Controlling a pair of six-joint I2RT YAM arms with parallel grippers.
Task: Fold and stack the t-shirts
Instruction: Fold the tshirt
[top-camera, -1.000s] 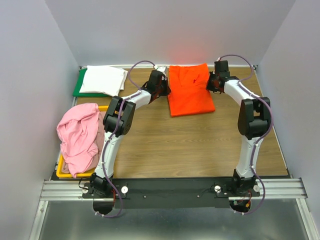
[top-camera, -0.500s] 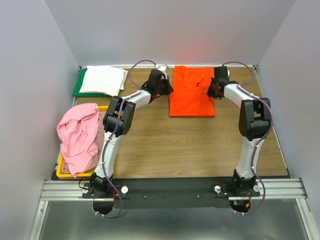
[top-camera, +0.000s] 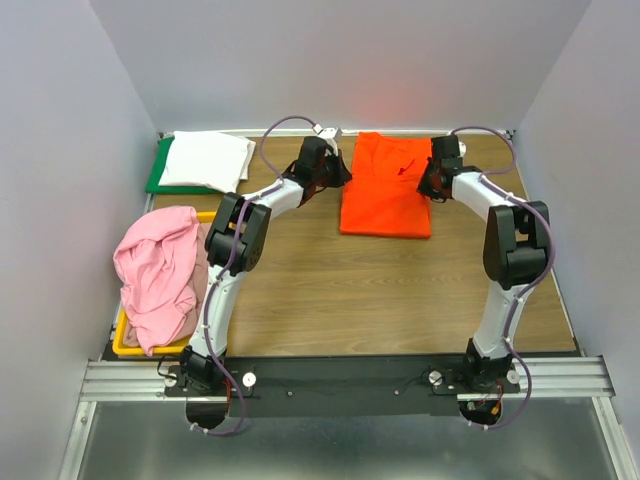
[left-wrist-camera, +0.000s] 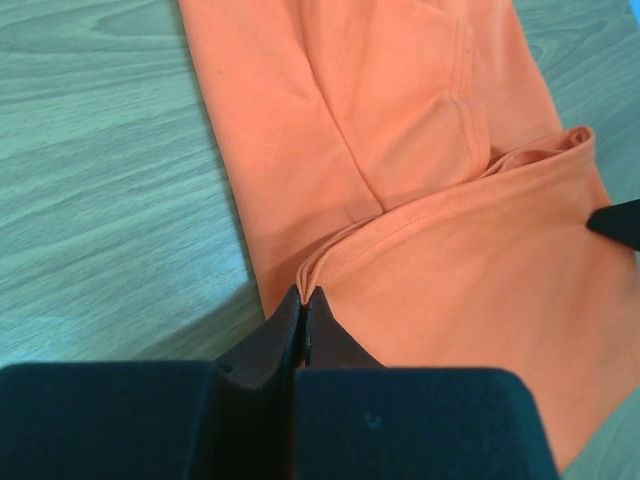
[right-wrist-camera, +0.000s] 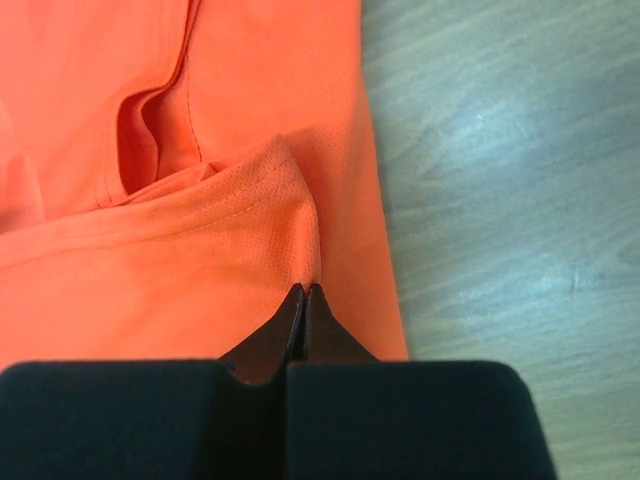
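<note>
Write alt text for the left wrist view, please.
The left tool, shut, pinches a folded edge of the orange shirt, which lies on a wooden table. One layer of the shirt is folded over the rest.

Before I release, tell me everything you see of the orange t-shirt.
The orange t-shirt is bright, soft knit cloth with stitched hems, folded into a rough rectangle lying on the wooden table toward the far edge. A folded-over upper layer spans its width, slightly raised, with one corner pinched in the left jaws and the other in the right jaws, both shut.
</note>
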